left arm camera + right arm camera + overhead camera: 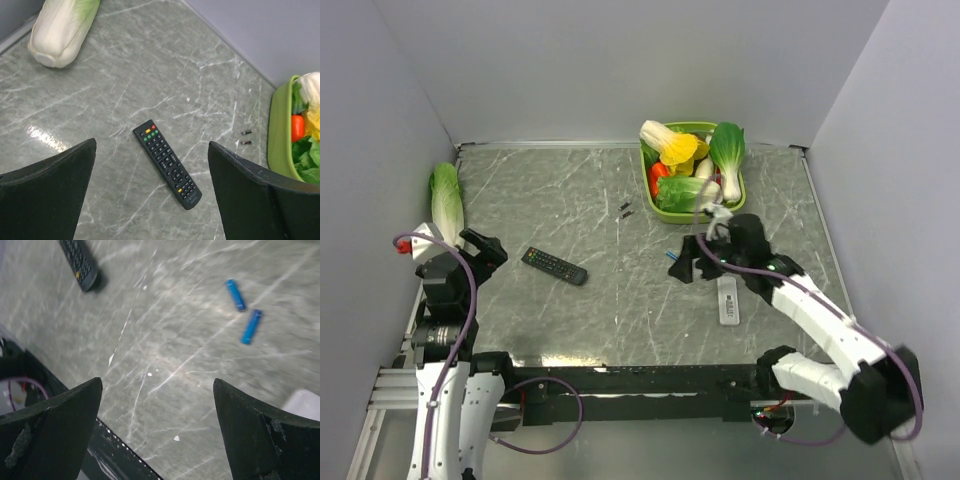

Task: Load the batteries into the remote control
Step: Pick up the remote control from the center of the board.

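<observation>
**Neither battery picked up yet: right arm poised over the pair**

We judge the task to be at its very start. The right gripper (157,382) hangs above the table with its jaws spread wide and nothing between them. Both fingers are clear of every object. The batteries (235,294) lie loose on the table ahead of it, off toward its right finger. The two blue cylinders are close to each other but apart, and set at an angle. The remote control (79,262) lies further ahead, off toward the left finger and well apart from the batteries. A corner of the white remote (302,404) shows just beside the right finger.

The left gripper (152,145) is likewise wide open and empty. It hovers with the black remote lying button side up on the table between its fingers, untouched.

The next move, as we read it, calls for the right gripper to shift toward its left-finger side and forward. It must line its jaws across the near end of the black remote and come down to grip it. The remote shows its buttons, so we expect it must be turned over to reach the battery bay, which we cannot see.
</observation>
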Motion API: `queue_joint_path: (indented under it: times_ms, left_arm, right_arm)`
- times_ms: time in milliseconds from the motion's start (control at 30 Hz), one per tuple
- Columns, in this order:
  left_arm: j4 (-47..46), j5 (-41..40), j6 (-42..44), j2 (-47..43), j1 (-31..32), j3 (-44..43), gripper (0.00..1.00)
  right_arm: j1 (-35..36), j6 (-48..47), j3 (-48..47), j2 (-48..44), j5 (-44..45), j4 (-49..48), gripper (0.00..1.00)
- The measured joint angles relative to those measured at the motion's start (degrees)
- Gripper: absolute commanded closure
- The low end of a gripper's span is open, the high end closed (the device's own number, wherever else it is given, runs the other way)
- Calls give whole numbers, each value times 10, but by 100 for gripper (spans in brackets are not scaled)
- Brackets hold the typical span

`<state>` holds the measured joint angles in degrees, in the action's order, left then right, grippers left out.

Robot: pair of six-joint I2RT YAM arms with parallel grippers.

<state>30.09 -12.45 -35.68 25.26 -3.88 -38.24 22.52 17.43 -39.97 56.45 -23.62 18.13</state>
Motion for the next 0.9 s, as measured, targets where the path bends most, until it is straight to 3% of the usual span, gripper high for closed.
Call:
queue_joint_path:
  times_ms: [433, 633, 900]
  left_arm:
    - [10, 21, 0, 36, -1, 0, 3]
    - [10, 28, 1, 40, -1, 0, 3]
    - [9, 37, 1, 42, -1, 0, 3]
  right_arm:
    - [232, -160, -268, 385, 65, -29, 0]
    - [286, -230, -381, 515, 66, -17, 0]
    - [314, -273, -469, 622, 82, -14, 4]
